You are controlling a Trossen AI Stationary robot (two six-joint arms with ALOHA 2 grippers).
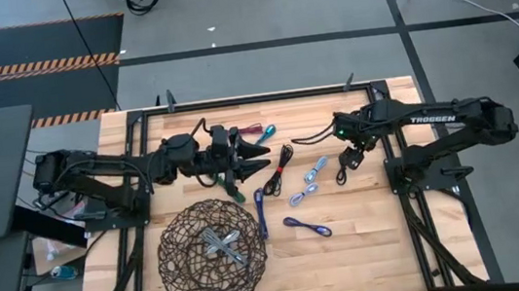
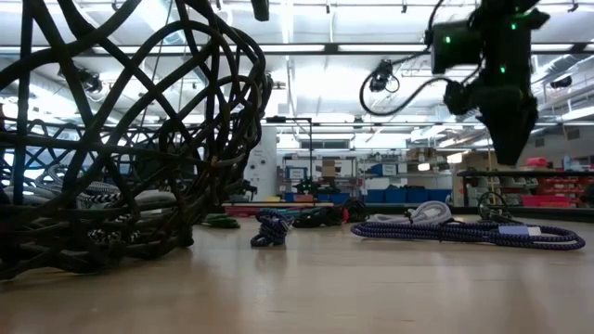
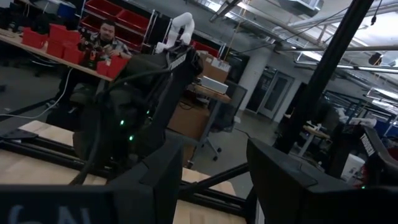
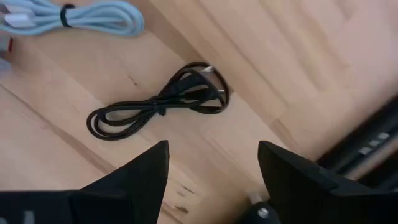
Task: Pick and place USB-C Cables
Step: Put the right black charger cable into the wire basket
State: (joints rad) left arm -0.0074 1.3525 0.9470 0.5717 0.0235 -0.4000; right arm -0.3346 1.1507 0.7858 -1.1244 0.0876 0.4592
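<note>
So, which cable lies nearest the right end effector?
The black cable, right under the right end effector; the light blue ones lie farther.

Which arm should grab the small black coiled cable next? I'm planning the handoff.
Right. The right gripper hangs over the black coiled cable with fingers open and empty; the left gripper sits farther off, its camera aimed into the room.

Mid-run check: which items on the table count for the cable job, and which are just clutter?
Job items: black cable, light blue cable, purple cable, grey cable already in the wire basket, right claw open above the black cable.
Clutter: none seen on the table; a person sits beyond it.
</note>
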